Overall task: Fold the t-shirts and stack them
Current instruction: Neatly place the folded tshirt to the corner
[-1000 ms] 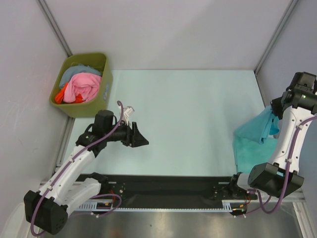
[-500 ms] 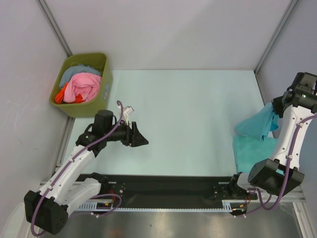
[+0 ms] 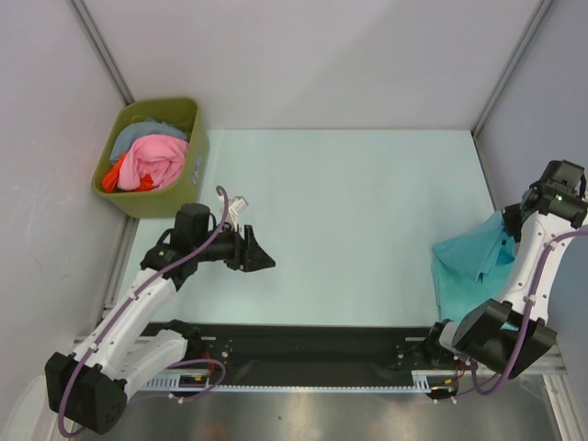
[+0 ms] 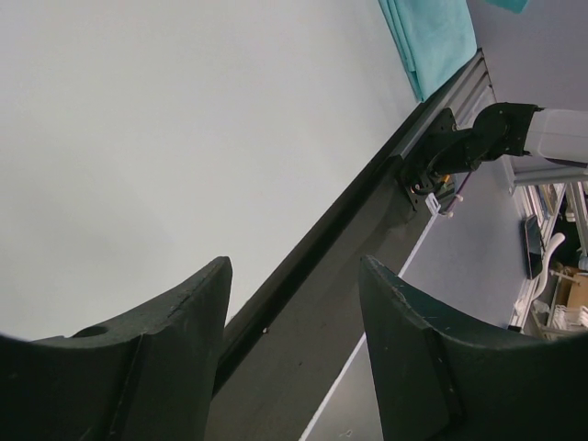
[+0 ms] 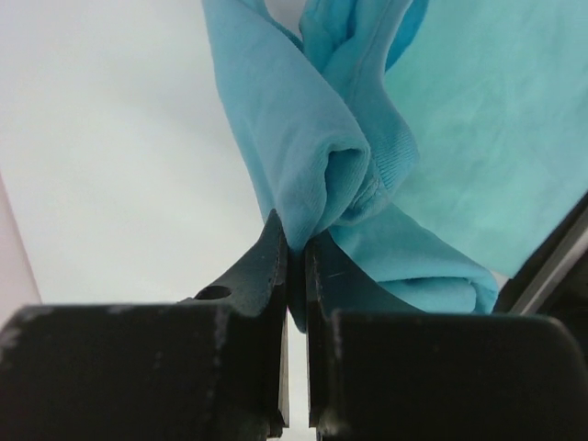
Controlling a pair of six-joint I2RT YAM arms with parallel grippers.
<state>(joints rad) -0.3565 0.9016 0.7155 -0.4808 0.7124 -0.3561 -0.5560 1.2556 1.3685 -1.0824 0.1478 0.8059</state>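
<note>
A turquoise t-shirt (image 3: 470,266) lies folded flat at the table's right edge, another held above it. My right gripper (image 3: 508,241) is shut on a fold of the upper t-shirt (image 5: 312,156) and holds it above the flat, folded one. In the left wrist view the folded t-shirt (image 4: 432,41) shows far off at the top. My left gripper (image 3: 266,261) hovers over the left half of the table, open and empty; its fingers (image 4: 184,312) frame the table's black front rail.
An olive-green bin (image 3: 170,197) stands at the back left, holding pink, orange and grey-blue clothes (image 3: 152,161). The pale table (image 3: 349,220) is bounded by grey walls and a black rail (image 3: 312,344) at the front edge.
My right gripper has lowered, and the held t-shirt has come down with it. The left arm has not moved.
</note>
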